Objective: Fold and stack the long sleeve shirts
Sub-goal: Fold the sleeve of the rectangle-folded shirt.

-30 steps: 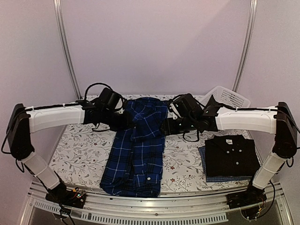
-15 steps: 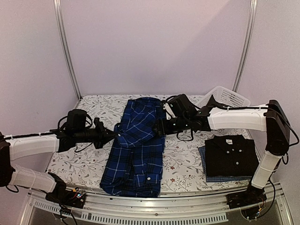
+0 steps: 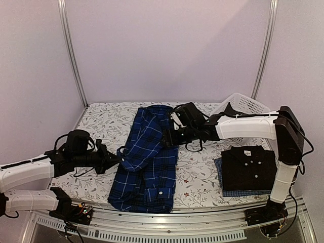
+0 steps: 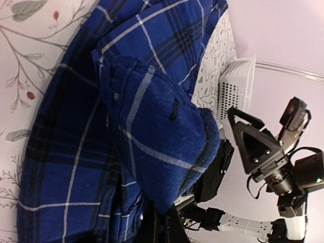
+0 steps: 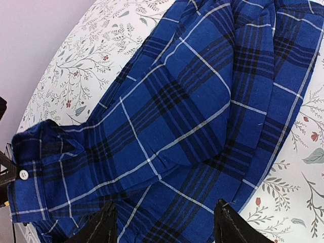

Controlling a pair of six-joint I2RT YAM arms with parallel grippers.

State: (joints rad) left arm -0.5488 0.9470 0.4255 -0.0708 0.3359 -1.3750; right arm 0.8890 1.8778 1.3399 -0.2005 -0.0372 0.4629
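The dark blue plaid shirt point(image 3: 149, 162) lies lengthwise in the middle of the table. My left gripper point(image 3: 115, 160) is at its left edge, shut on a fold of the sleeve; in the left wrist view the cloth point(image 4: 152, 126) drapes over the closed gripper point(image 4: 163, 225). My right gripper point(image 3: 166, 137) hovers open over the shirt's upper right part. In the right wrist view its fingertips point(image 5: 101, 223) stand wide apart above the plaid point(image 5: 192, 101), holding nothing. The folded black shirt point(image 3: 250, 167) lies on the folded blue check shirt point(image 3: 238, 193) at the right front.
A white lattice basket point(image 3: 246, 105) stands at the back right, also in the left wrist view point(image 4: 235, 86). The table has a floral cloth point(image 3: 106, 121). Metal rails run along the front edge point(image 3: 167, 223).
My left arm moved a short way left and toward the front, drawing the plaid sleeve leftward across the shirt. My right gripper shifted slightly left over the shirt.
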